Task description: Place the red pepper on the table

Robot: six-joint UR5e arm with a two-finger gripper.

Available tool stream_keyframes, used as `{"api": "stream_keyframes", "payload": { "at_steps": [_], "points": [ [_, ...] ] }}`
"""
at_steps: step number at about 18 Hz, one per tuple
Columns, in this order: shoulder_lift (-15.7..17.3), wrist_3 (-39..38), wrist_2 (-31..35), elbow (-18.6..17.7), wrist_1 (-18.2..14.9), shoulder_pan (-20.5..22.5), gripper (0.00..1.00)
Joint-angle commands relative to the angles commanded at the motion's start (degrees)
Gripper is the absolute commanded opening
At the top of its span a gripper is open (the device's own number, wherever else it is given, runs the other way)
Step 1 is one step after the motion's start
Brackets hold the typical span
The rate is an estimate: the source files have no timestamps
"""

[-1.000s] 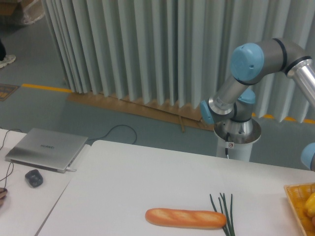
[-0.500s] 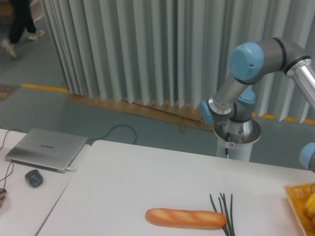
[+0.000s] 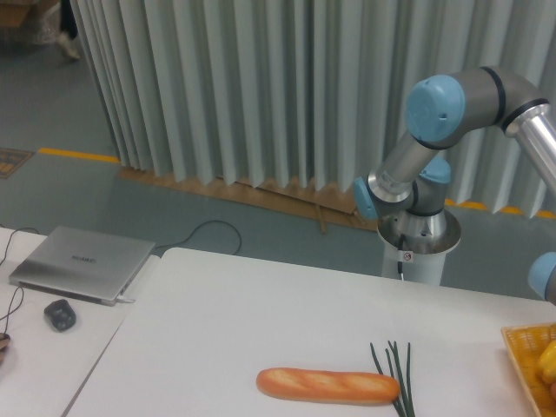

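honestly, the red pepper cannot be found anywhere in this view, so where it sits cannot be told; the likeliest place, as a guess only, is the wicker basket (image 3: 526, 365) cut off by the frame's right edge, where a bit of yellow produce (image 3: 547, 360) shows. if it is a small glossy bell pepper as the task suggests, it should be light, with a smooth, slippery skin and a hollow body that gives under a hard squeeze, so a gentle grip across its widest part looks safer than pinching the short stem, which could slip or snap

the end effector is out of view too: only the arm (image 3: 452, 113) shows, its blue-capped joints rising from the base (image 3: 420, 243) behind the far edge of the surface (image 3: 261, 321) and running off to the right. whether its fingers are spread, pressed together or pinching something cannot be told

taking the baguette (image 3: 327, 385) as landmark: it lies lengthwise near the front edge of the white surface, with the green chives (image 3: 396, 373) touching or just crossing its right end. the basket is well to its right, the arm's base behind it and to the right. far to its left, on a separate smaller desk (image 3: 35, 365), lie a closed grey laptop (image 3: 82, 263) and a dark mouse (image 3: 60, 314). a broad bare stretch of the surface behind and to the left of the baguette looks a fair place to set the pepper down
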Motion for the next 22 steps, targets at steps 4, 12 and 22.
{"api": "stream_keyframes", "payload": {
  "at_steps": [4, 12, 22],
  "points": [
    [0.3, -0.2, -0.1, 0.1, -0.1, 0.0, 0.5],
    [2.7, -3.7, -0.5, -0.1, -0.4, -3.0, 0.51],
    [7.1, -14.0, -1.8, -2.9, -2.5, -9.8, 0.51]
  ]
}}
